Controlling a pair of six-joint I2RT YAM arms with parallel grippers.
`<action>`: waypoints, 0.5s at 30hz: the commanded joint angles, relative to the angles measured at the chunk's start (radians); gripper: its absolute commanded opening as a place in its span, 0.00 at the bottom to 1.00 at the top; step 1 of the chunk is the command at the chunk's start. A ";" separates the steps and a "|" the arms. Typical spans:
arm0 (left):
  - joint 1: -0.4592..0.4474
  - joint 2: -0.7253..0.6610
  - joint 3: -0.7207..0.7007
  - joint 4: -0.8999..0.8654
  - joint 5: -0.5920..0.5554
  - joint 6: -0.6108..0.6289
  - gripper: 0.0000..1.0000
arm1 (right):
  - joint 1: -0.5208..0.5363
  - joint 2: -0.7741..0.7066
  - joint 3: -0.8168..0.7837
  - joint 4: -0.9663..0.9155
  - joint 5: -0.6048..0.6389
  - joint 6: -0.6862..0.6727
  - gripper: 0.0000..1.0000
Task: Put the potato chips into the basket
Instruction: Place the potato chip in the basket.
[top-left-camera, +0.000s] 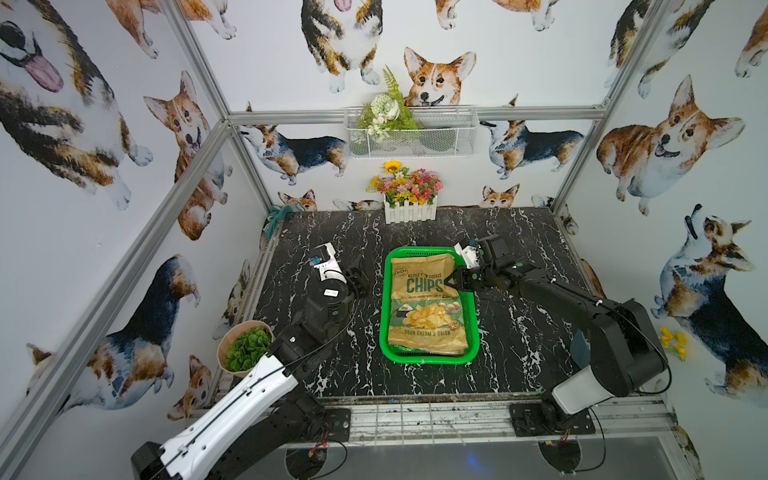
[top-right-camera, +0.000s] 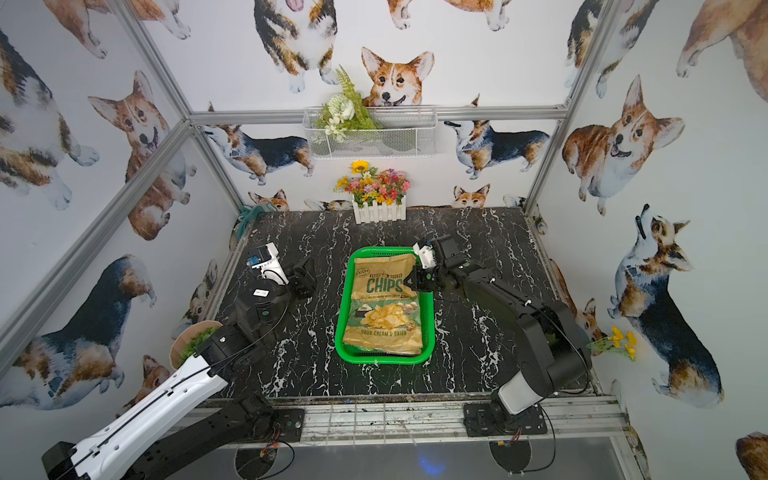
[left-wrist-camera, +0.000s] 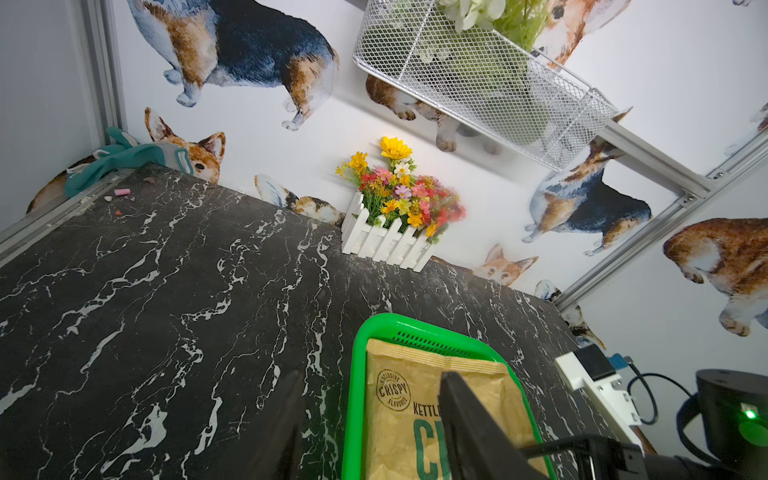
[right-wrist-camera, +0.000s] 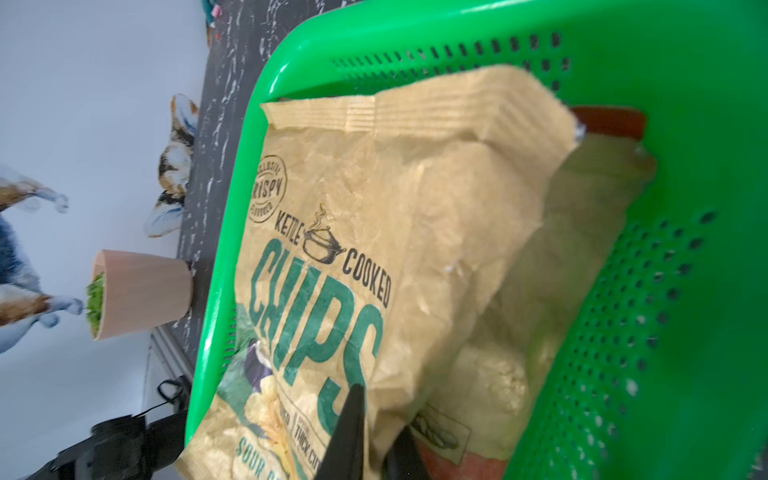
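Right wrist view: noted right hand (right-wrist-camera: 376, 411) narrowed to a slit across the side edge of the top chips bag (right-wrist-camera: 374, 208), one finger on the printed face, the other underneath. Reads as a pinch, not a loose straddle. Why by the edge? — K.

Probably for steering. Edge lifted, other bags (right-wrist-camera: 582, 199) exposed beneath; likely squaring over the stack ahead of release. Thin edge gripped, chips themselves spared. Number of bags beneath not readable. — R.

Placement, both top views? — K.

Found top chips bag (top-left-camera: 428, 307) face up inside the basket (top-left-camera: 424, 359), covering nearly all of the floor, corner nearest the right hand (top-left-camera: 456, 283) cocked up toward the rim. Basket mid-surface (top-left-camera: 519, 345), long sides running near edge to far edge, within reach of both arms. No further bag seen lying outside it. — R.

Left hand? — K.

Left hand (top-left-camera: 360, 282) roughly half open, empty, fingers (left-wrist-camera: 465, 415) apart with nothing between. Parked just beside the basket, on the side toward the left edge; presumably out of the right arm's way. — R.

Stage? — K.

Judged near the end: release and withdrawal not yet done. Possible snag: lifted corner riding up the basket wall. — R.
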 joint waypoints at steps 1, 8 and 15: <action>0.001 -0.012 -0.006 -0.001 -0.009 -0.009 0.56 | -0.007 0.021 0.065 -0.146 0.185 -0.111 0.34; 0.003 -0.021 -0.015 0.003 -0.014 -0.018 0.57 | 0.048 -0.054 0.117 -0.198 0.323 -0.079 0.50; 0.006 0.016 -0.020 0.034 0.019 -0.038 0.57 | 0.175 -0.021 0.074 -0.069 0.308 -0.019 0.58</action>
